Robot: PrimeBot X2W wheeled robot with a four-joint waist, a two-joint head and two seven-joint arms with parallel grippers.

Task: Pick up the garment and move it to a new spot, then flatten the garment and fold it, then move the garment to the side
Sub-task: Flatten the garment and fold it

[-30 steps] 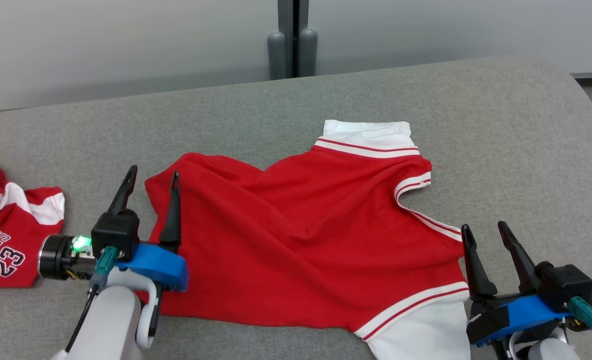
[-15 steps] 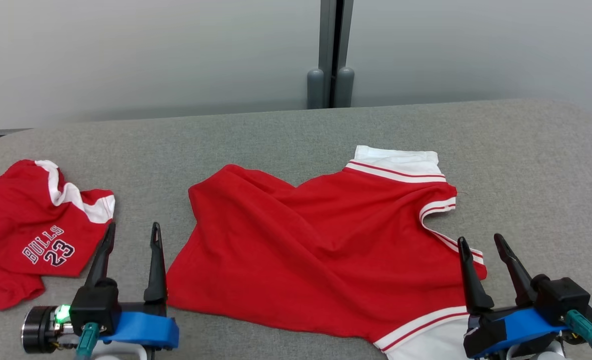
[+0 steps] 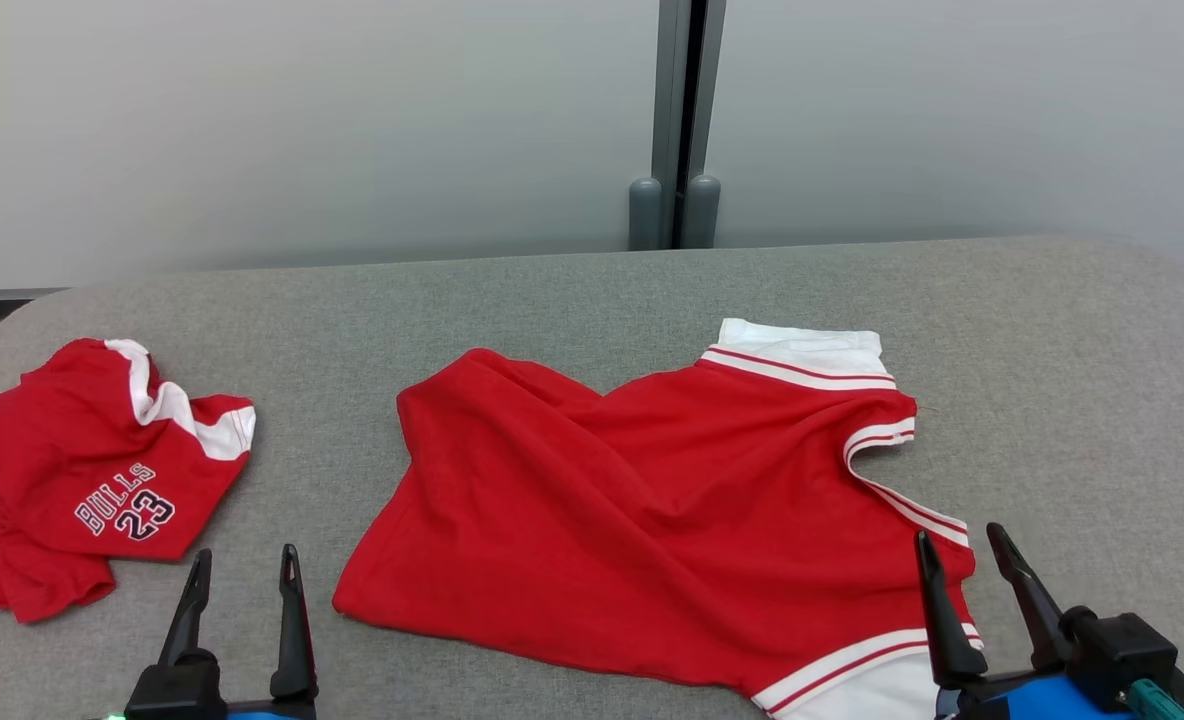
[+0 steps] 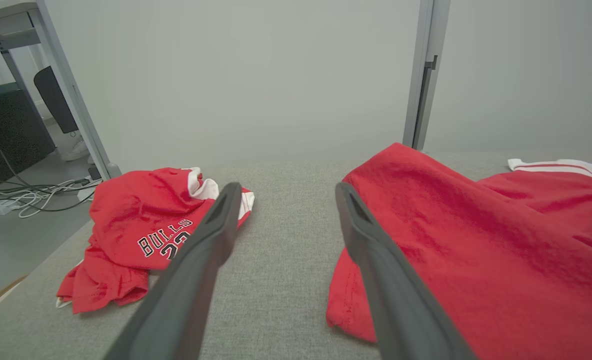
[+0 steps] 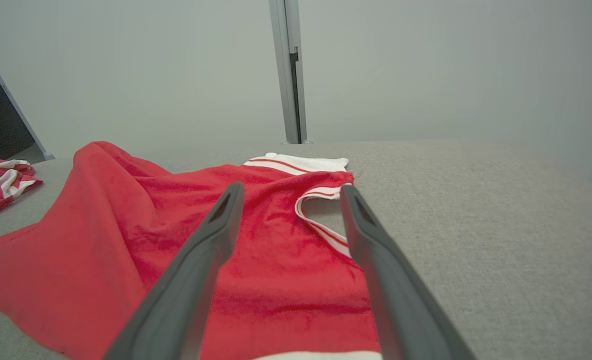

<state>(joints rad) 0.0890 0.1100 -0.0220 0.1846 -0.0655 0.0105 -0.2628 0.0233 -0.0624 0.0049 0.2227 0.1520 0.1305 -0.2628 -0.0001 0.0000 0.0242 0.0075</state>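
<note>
A crumpled red jersey [image 3: 102, 480] lies at the left end of the grey counter [image 3: 552, 300]. Right of it, at the near edge, the left claw [image 3: 245, 553] is spread and empty. The red shirt [image 3: 632, 510] sprawls wrinkled across the middle, its white-trimmed sleeves to the right. The right claw [image 3: 957, 535], also spread and empty, is poised at its near right edge. The shirt looks light, soft and limp, so it will likely sag and bunch. Pinching both left hem corners seems best.

Red garment [image 3: 642, 520], white striped trim; grey table [image 3: 1052, 380]; red jersey [image 3: 92, 470], white collar.
</note>
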